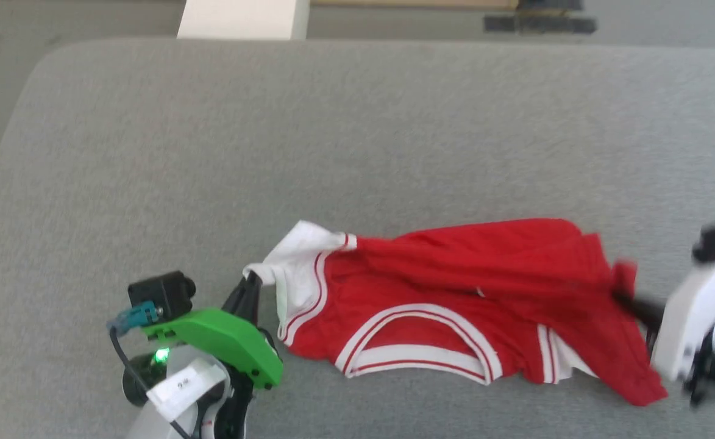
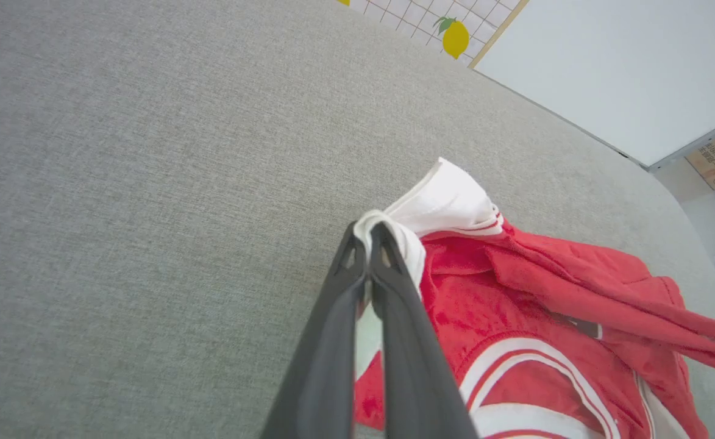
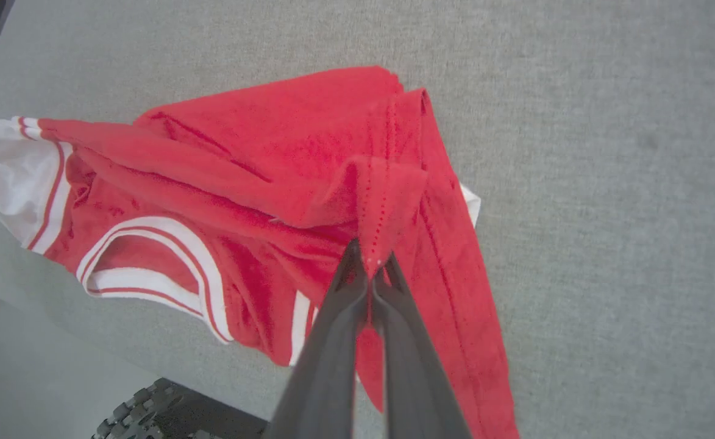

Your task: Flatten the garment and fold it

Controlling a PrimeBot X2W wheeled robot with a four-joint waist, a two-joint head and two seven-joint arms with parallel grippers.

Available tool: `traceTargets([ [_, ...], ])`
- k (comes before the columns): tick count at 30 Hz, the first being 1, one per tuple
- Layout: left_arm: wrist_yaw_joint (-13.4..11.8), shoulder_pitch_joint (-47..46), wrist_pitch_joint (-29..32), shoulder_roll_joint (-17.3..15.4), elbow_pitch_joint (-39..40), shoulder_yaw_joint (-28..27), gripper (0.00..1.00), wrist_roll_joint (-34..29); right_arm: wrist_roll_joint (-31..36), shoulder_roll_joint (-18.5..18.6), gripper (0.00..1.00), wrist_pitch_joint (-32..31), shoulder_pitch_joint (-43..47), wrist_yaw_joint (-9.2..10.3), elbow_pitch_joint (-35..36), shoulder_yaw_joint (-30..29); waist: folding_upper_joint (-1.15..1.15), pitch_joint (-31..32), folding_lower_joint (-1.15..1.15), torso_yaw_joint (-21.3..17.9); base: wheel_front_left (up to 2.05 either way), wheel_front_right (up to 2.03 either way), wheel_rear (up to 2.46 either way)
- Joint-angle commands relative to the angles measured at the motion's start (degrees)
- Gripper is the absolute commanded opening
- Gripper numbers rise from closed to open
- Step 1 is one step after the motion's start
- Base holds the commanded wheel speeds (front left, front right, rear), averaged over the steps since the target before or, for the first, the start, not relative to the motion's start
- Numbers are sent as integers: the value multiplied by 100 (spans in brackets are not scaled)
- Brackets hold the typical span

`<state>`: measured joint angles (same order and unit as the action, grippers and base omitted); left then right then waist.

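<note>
The garment [image 1: 455, 286], a bright red short-sleeved jersey with white-and-red striped trim, lies crumpled across the near part of the grey surface, with a white sleeve at its left end. My left gripper [image 1: 252, 280] is shut on that white corner of the garment [image 2: 448, 201], its fingers [image 2: 394, 305] pinching the cloth at their tips. My right gripper [image 1: 622, 299] is shut on a raised fold of red cloth at the right end of the garment [image 3: 308, 140], its fingers [image 3: 333, 341] pressed together.
The grey fabric-covered surface [image 1: 357, 134] stretches wide beyond the garment. A white post [image 1: 244, 18] stands past its far edge. The floor shows beyond the surface's rounded left corner. A dark treaded part [image 3: 162, 414] sits below the near edge.
</note>
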<state>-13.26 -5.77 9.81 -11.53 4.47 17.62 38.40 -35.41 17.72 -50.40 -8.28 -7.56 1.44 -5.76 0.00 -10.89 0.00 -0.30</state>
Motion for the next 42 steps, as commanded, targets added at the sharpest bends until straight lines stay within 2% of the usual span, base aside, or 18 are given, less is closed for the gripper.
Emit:
traceTargets([
  [1, -45, 88, -23, -2, 13, -12, 0, 51, -43, -151, 0, -27, 230, 8, 125, -92, 0, 328, 0, -265, 0, 0, 0],
  [6, -36, 239, -76, 27, 2, -57, 0, 162, -104, -630, 0, -97, 944, 8, 414, -389, 0, 425, 0, -263, 0, 0, 0],
  [11, 71, 139, -134, -25, 22, -217, 0, 307, -147, -830, 0, 54, 823, 8, 680, -543, 0, 498, 0, -289, 0, 0, 0],
  [17, 320, -753, 69, -315, 40, -284, 0, 245, -174, -406, 0, -199, 1, 8, 907, -551, 0, 638, 0, -237, 0, 0, 0],
  [22, 503, -1952, 425, -529, 21, -243, 0, 115, -319, 131, 0, -617, -1070, 8, 957, -603, 0, 726, 0, -229, 0, 0, 0],
  [29, 723, -3572, 724, -743, -398, -205, 0, -133, -377, 628, 0, -1121, -2386, 8, 785, -607, 0, 774, 0, -245, 0, 0, 0],
  [36, 873, -4759, 799, -852, -804, -188, 0, -337, -402, 803, 0, -1397, -3233, 8, 555, -521, 0, 793, 0, -272, 0, 0, 0],
  [42, 903, -5538, 967, -995, -1252, -190, 0, -484, -387, 776, 0, -1600, -3705, 8, 454, -441, 0, 519, 0, -321, 0, 0, 0],
])
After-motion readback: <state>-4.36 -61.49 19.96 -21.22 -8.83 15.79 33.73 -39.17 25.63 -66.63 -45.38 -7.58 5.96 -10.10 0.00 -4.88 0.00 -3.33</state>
